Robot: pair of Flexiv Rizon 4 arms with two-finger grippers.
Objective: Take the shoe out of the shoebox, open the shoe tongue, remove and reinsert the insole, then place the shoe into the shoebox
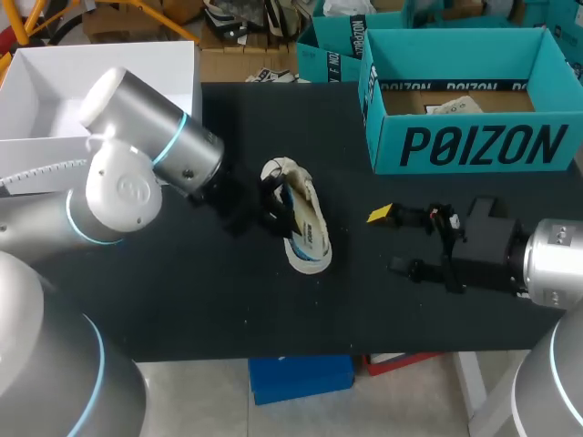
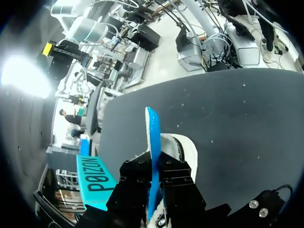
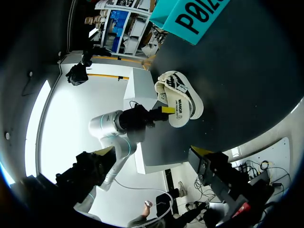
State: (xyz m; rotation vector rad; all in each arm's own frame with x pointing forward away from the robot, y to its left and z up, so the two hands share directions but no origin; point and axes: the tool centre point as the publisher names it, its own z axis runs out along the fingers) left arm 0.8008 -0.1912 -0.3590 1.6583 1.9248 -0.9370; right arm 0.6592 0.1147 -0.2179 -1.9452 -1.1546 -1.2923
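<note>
A white shoe point(image 1: 304, 228) stands upright in the middle of the black table point(image 1: 182, 291). My left gripper point(image 1: 273, 206) is at its opening, shut on a thin blue insole point(image 2: 152, 133) that stands edge-on between the fingers, with the shoe point(image 2: 186, 148) just behind it. The right wrist view shows the left gripper's yellow tip point(image 3: 166, 109) against the shoe point(image 3: 179, 99). My right gripper point(image 1: 392, 241) rests open to the right of the shoe, with nothing between its fingers. The teal shoebox point(image 1: 474, 146) stands open at the back right.
Crumpled paper point(image 1: 451, 105) lies inside the shoebox. A second teal box point(image 1: 330, 47) stands behind it at the table's far edge. A white open box point(image 1: 91, 82) sits at the back left, behind my left arm.
</note>
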